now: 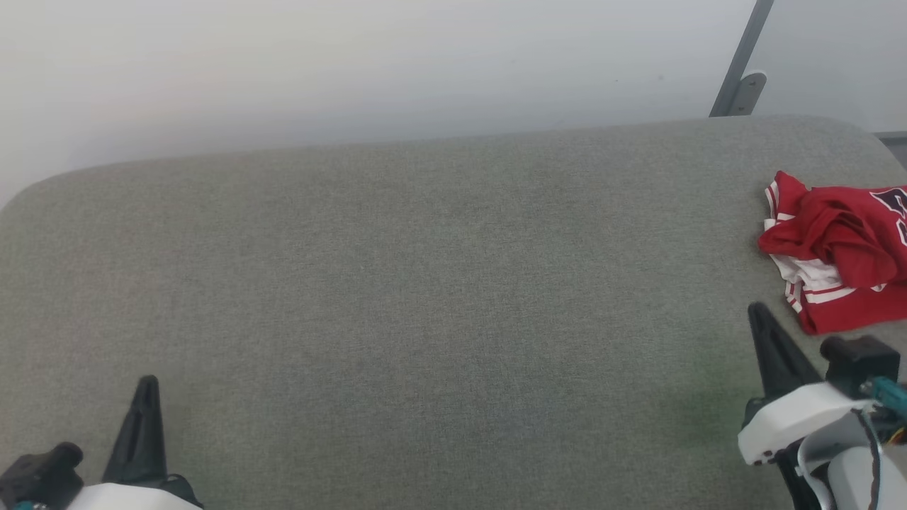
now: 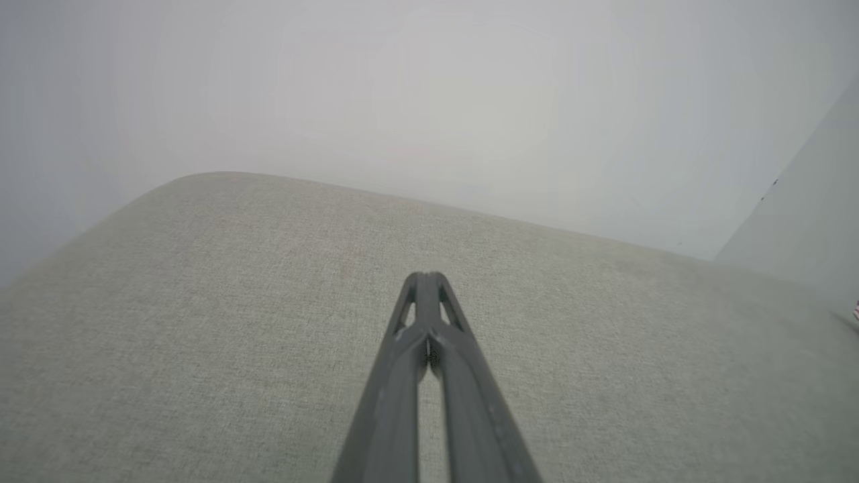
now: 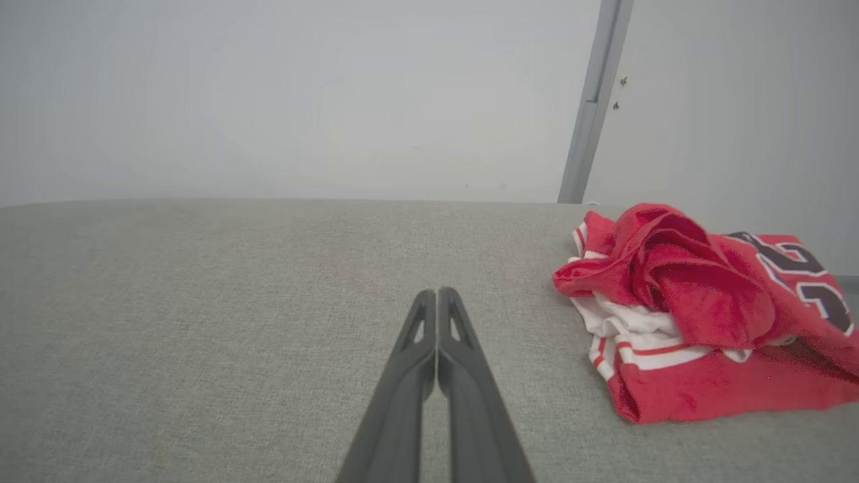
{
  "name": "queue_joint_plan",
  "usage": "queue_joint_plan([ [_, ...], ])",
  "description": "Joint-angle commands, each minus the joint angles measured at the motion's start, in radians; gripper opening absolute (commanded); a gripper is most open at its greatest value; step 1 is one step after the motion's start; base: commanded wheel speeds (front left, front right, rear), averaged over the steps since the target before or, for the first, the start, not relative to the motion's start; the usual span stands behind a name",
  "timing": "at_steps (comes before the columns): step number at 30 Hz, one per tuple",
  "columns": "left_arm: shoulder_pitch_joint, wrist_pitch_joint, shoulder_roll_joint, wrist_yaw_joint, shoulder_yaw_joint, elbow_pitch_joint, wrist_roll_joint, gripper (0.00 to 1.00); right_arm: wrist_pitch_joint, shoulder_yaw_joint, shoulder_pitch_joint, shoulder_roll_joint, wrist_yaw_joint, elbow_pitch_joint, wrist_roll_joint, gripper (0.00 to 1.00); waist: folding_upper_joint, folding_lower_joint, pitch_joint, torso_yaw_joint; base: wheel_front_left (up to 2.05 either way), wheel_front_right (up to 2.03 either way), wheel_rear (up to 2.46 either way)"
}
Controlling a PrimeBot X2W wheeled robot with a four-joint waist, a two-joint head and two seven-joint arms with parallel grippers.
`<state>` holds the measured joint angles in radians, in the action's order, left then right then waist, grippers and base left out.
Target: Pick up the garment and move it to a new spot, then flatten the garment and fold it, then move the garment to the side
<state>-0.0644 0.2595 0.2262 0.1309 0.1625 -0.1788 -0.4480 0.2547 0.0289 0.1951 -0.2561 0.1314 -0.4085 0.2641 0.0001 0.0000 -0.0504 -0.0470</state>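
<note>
The red jersey (image 1: 843,255) lies crumpled at the far right of the grey fabric surface (image 1: 425,297), its white inside and striped trim showing; part of it runs off the head view's right edge. In the right wrist view the jersey (image 3: 698,315) sits right of my fingers, black lettering on top. My right gripper (image 1: 759,313) is shut and empty, just below-left of the jersey, apart from it; its tips (image 3: 437,294) meet. My left gripper (image 1: 148,383) is above the fabric at the lower left, shut with nothing in it, the tips (image 2: 423,276) pressed together.
A pale wall (image 1: 354,64) rises behind the surface's rounded back edge. A grey metal post (image 1: 740,71) stands at the back right. Bare fabric stretches between the two grippers.
</note>
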Motion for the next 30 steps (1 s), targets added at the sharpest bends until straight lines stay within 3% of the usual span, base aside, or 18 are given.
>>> queue_joint_plan([
  [1, 0.006, -0.01, -0.001, 0.0, 0.001, 0.002, -0.028, 0.0, -0.012, -0.007, 0.006, 0.002, 0.0, 0.004, 0.032, 0.0, -0.0001, 0.0, 0.001, 0.001, 0.0, 0.0, 0.0],
  [30, 0.067, -0.136, -0.06, 0.0, -0.016, -0.02, -0.422, 0.0, -0.134, -0.054, -0.027, 0.072, 0.0, 0.064, 0.488, 0.0, -0.0001, 0.0, 0.011, 0.011, 0.0, 0.0, 0.0],
])
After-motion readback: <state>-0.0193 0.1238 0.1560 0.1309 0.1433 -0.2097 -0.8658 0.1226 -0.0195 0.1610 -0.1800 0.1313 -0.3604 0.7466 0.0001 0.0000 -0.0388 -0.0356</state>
